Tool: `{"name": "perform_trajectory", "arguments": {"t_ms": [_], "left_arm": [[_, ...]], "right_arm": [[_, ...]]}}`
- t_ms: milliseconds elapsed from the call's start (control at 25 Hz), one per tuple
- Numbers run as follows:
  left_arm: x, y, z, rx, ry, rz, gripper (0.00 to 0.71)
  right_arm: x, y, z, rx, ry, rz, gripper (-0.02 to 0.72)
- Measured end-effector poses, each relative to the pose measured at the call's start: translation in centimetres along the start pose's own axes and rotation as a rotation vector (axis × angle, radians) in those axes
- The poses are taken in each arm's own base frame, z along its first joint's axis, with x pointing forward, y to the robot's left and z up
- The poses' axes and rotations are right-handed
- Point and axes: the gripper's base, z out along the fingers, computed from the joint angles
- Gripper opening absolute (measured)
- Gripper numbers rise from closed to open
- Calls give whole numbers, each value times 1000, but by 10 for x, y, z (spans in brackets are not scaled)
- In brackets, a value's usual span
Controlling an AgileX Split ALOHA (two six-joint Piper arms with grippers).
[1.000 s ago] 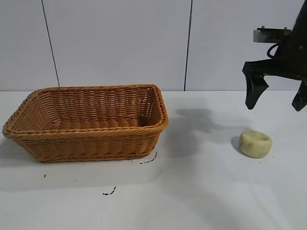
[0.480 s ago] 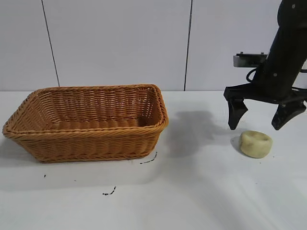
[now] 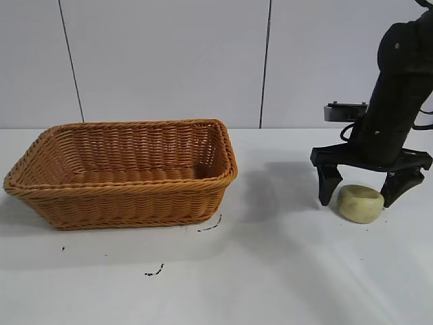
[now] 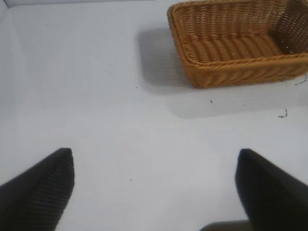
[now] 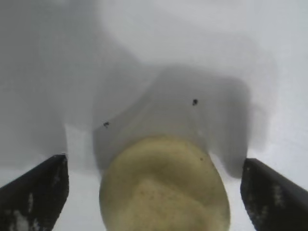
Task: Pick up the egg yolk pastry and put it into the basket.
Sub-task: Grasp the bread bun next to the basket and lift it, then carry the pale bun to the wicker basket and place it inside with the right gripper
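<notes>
The right gripper (image 3: 361,196) has its jaws released and spread, straddling the egg yolk pastry (image 3: 360,203) on the bench (image 3: 270,271), apparently to clench it; the basket (image 3: 122,172) lies well apart; the left gripper (image 4: 154,187) idles, jaws released.

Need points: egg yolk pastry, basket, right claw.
egg yolk pastry (image 3: 360,204), exterior view, its front side.
basket (image 3: 128,202), exterior view, front wall.
right claw (image 3: 361,191), exterior view, midway between its open fingertips.
</notes>
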Motion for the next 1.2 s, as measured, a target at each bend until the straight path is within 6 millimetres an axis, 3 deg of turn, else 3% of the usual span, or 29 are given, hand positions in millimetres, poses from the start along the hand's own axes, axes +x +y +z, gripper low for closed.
{"name": "perform_trajectory", "arguments": {"t_ms": [200, 280, 440, 720, 880, 1040, 1200], "left_arm": [[0, 0, 0, 0, 0, 0, 693], [0, 0, 0, 0, 0, 0, 693], [0, 0, 0, 0, 0, 0, 693], [0, 0, 0, 0, 0, 0, 693], [0, 0, 0, 0, 0, 0, 693], [0, 0, 0, 0, 0, 0, 693], [0, 0, 0, 0, 0, 0, 693]], "right_arm": [[2, -1, 0, 7, 21, -9, 269], [2, -1, -3, 7, 24, -23, 204], [1, 0, -19, 5, 29, -37, 174], [-38, 6, -111, -2, -89, -51, 169], [-54, 12, -143, -4, -152, -67, 169], [-64, 35, -158, -15, -211, -120, 169], [-70, 77, -166, -45, -249, -208, 169]]}}
